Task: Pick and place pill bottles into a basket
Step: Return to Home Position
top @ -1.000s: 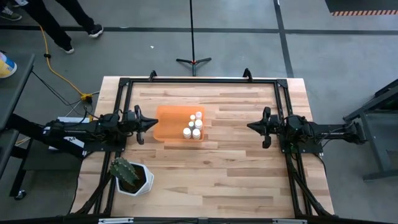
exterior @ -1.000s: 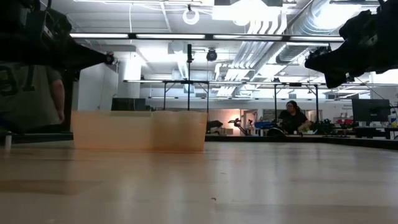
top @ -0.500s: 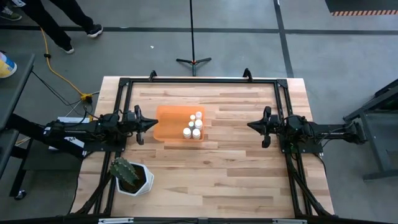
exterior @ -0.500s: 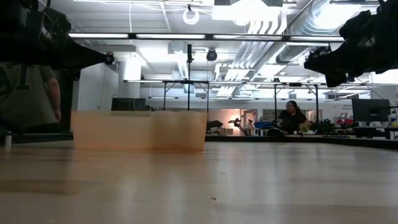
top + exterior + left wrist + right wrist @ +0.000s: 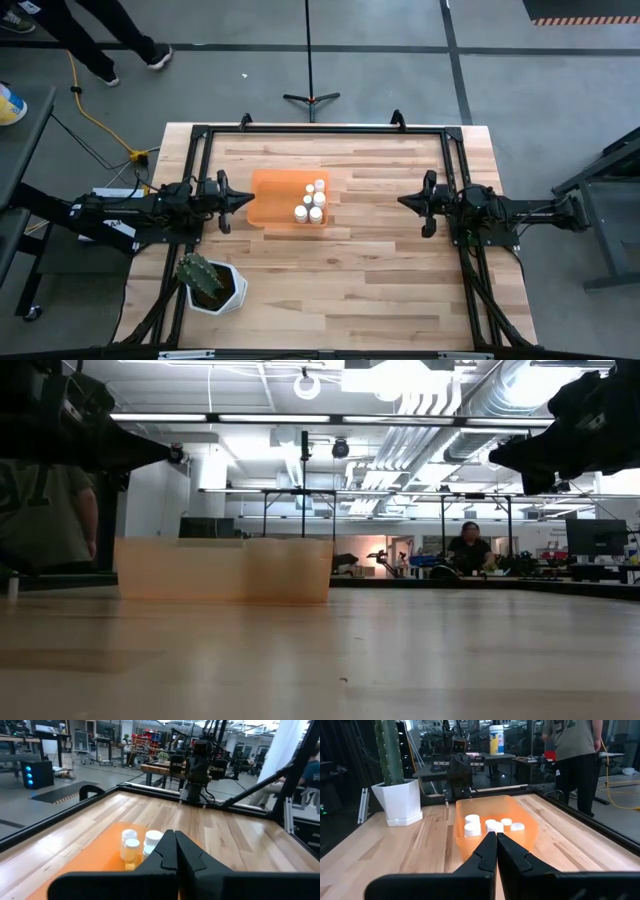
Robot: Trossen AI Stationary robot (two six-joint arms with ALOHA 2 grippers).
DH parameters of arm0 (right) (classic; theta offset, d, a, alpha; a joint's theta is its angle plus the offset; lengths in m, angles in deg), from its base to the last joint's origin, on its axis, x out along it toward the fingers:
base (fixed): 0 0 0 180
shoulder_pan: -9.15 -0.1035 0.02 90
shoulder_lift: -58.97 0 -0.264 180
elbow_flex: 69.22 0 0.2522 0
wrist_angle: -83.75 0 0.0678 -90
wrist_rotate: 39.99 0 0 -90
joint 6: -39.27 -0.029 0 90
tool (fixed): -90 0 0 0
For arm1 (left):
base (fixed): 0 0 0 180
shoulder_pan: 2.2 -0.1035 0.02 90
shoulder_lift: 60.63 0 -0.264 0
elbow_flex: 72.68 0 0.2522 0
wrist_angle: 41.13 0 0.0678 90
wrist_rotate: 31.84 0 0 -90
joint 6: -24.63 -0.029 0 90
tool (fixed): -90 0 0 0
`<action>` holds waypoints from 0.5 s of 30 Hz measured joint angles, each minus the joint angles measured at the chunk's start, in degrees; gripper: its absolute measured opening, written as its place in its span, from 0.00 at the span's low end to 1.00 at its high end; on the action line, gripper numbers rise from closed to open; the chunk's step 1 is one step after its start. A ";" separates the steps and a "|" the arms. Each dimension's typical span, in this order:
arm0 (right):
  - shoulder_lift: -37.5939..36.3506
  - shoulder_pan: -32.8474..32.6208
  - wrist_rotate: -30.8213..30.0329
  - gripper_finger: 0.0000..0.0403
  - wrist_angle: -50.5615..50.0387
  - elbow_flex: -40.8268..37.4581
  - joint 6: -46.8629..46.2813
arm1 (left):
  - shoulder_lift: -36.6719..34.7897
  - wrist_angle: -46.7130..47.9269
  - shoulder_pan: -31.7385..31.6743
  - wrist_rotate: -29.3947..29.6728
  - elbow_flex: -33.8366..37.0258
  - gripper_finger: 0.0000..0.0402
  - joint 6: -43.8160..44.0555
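Pill bottles [image 5: 311, 205]: a cluster of white caps standing upright inside the basket [image 5: 270, 195], at the end nearer my right arm; same spot as a second ago.
Person [image 5: 158, 55]: on the floor beyond the table's far left corner; the shoe has shifted a little since the earlier frame, and in the low view the torso has moved too.
Shirt writing: dark digits, cut off at the frame edge; I cannot read them surely.
Cactus pot [image 5: 212, 285]: white, at the near left corner, unmoved.
Left claw [image 5: 248, 199]: fingers pressed together on nothing, tip raised over the basket's left rim; no change.
Basket: translucent orange, flat on the table [image 5: 380, 290], left of centre, unmoved.
Right claw [image 5: 402, 203]: fingers together, empty, well apart from the basket and pointing at it; in the low view it sits a shade higher than half a second ago.
Tub [image 5: 496, 740]: white and yellow, on a bench behind; label too small to read.
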 joint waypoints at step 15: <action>0.00 0.02 1.40 0.00 0.00 0.00 0.01 | 0.00 0.10 0.00 -0.19 0.00 0.05 0.26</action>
